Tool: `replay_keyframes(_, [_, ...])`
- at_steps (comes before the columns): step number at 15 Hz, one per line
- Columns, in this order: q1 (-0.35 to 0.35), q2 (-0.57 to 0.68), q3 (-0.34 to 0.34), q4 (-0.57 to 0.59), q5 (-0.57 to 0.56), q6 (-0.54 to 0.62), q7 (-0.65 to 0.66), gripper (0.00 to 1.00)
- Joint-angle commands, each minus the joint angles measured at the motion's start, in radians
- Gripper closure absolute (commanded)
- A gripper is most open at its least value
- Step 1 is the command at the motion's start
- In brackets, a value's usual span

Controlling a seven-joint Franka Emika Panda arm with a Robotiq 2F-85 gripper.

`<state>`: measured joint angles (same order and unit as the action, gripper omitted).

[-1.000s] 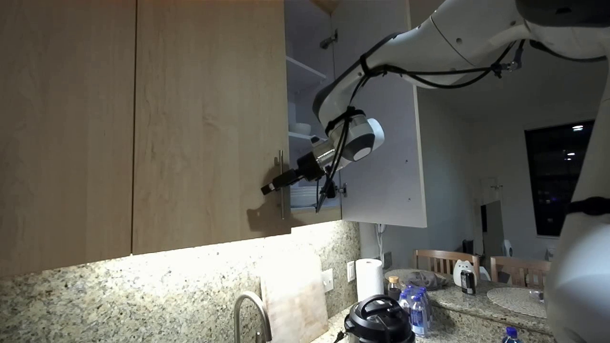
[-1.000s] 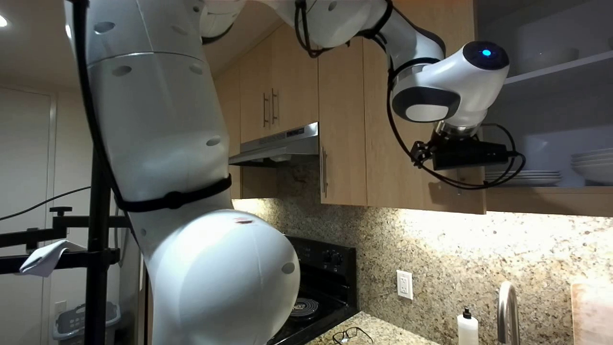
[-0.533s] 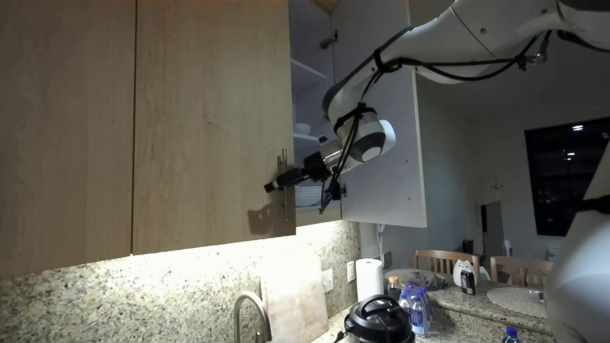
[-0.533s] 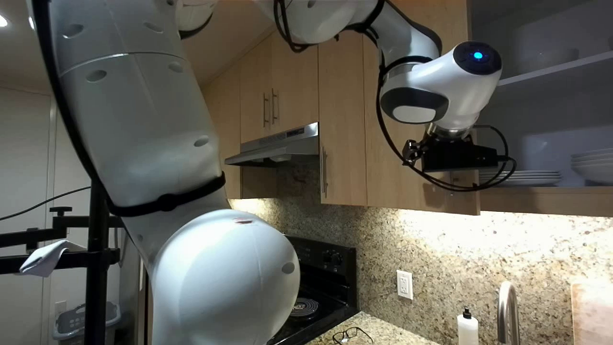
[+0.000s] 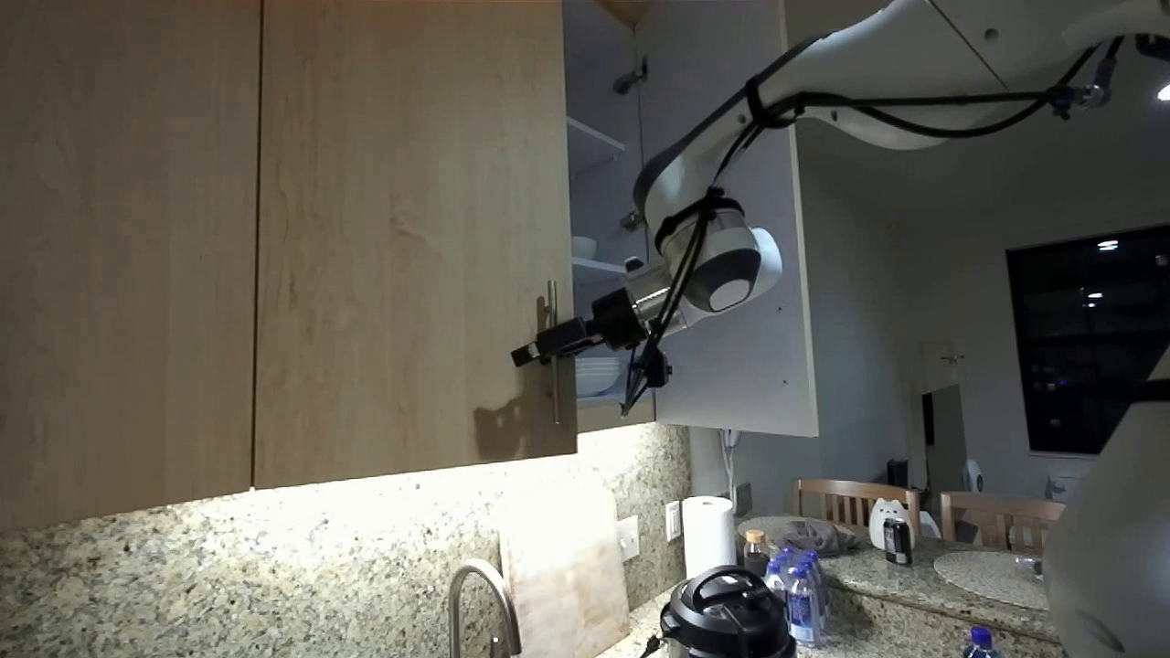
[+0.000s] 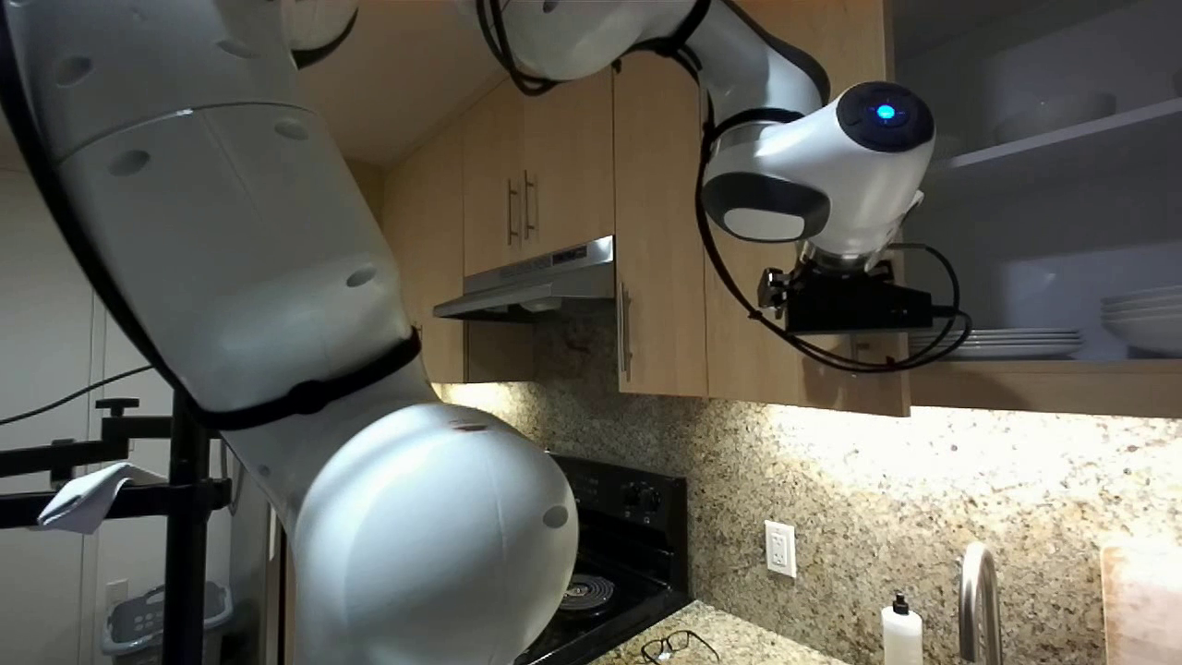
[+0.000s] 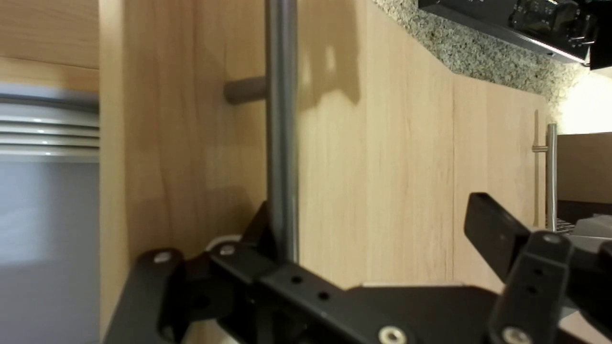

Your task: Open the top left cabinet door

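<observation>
The top left cabinet door (image 5: pixel 402 228) is light-brown wood with a slim vertical silver handle (image 5: pixel 554 402). It stands slightly ajar; the cabinet interior shows past its free edge. It also shows in an exterior view (image 6: pixel 794 351), partly behind the arm. In the wrist view the door (image 7: pixel 382 167) fills the middle and its bar handle (image 7: pixel 282 119) runs down to my gripper (image 7: pixel 370 215). My gripper is open, fingers wide apart. The left finger is at the bar, its tip partly hidden behind it; the right finger is well clear. In an exterior view the gripper (image 5: pixel 523 355) reaches past the handle.
A pale grey-white door panel (image 5: pixel 731 274) stands wide open on the right. A matching wood door (image 5: pixel 128 228) adjoins on the left. White plates (image 6: pixel 1016 344) sit in the cabinet. Below are a faucet (image 5: pixel 480 585), a black-lidded cooker (image 5: pixel 727 612) and a paper towel roll.
The door's free edge has swung outward, a little farther open. My gripper and arm have moved back with it, and the finger has stayed at the handle.
</observation>
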<state>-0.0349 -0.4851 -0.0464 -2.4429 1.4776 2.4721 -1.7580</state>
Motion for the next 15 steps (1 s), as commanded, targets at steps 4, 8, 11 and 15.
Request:
replay_keyframes(4, [-0.016, -0.049, 0.029, -0.046, 0.020, 0.015, 0.003, 0.00])
replay_keyframes(8, [-0.024, -0.050, 0.028, -0.045, 0.020, 0.018, 0.003, 0.00])
replay_keyframes(11, [-0.015, -0.052, 0.003, -0.047, 0.034, -0.041, -0.014, 0.00])
replay_keyframes(15, [-0.012, -0.118, 0.002, -0.112, 0.139, -0.049, -0.076, 0.00])
